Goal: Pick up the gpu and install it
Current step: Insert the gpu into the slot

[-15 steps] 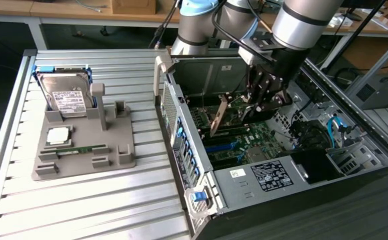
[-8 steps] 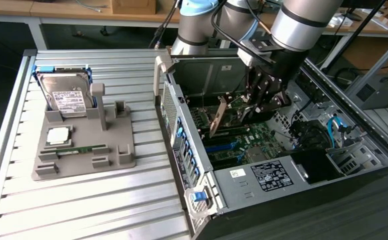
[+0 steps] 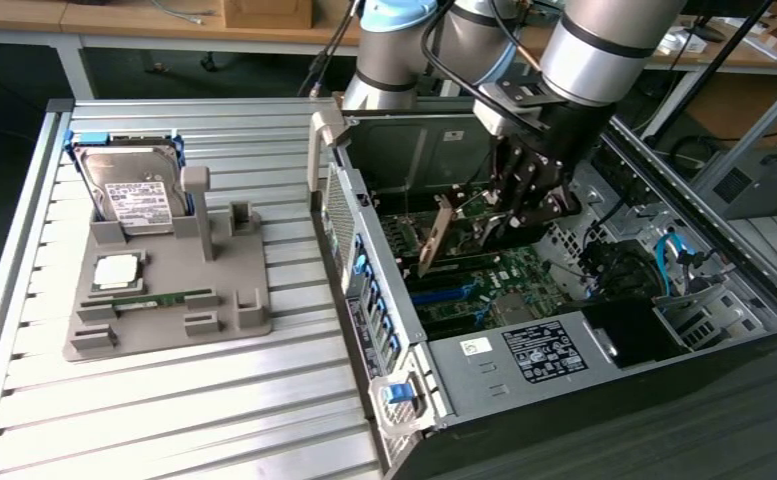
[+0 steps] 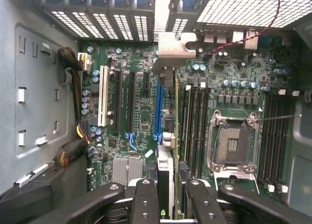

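Installing step in hand: gpu (image 4: 165, 171), pinched edge-on between the gripper (image 4: 168, 199) jaws, hanging just above the blue PCIe slot (image 4: 157, 112); seating judged to need its edge connector aligned with that slot.

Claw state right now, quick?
Claw: closed on the thin brownish-green gpu card with silver metal end bracket, over the green motherboard.
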Controlling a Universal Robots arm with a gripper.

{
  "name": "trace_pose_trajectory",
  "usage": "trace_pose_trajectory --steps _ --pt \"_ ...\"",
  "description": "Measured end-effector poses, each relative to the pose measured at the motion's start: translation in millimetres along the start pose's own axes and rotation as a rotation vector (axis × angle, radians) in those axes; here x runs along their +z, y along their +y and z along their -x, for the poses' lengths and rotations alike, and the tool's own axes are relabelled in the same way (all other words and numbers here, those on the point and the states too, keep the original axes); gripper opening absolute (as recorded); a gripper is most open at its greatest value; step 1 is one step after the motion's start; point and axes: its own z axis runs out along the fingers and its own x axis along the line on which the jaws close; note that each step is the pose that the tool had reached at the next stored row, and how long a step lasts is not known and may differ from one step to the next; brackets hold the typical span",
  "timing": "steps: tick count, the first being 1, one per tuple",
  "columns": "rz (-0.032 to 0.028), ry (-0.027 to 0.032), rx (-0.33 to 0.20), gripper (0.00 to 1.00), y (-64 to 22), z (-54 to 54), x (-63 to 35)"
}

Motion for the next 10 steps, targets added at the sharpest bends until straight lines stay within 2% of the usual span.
trace_pose_trajectory --steps 10 --pt "0.0000 0.0000 0.000 0.27 3.1 -1.6 5.3"
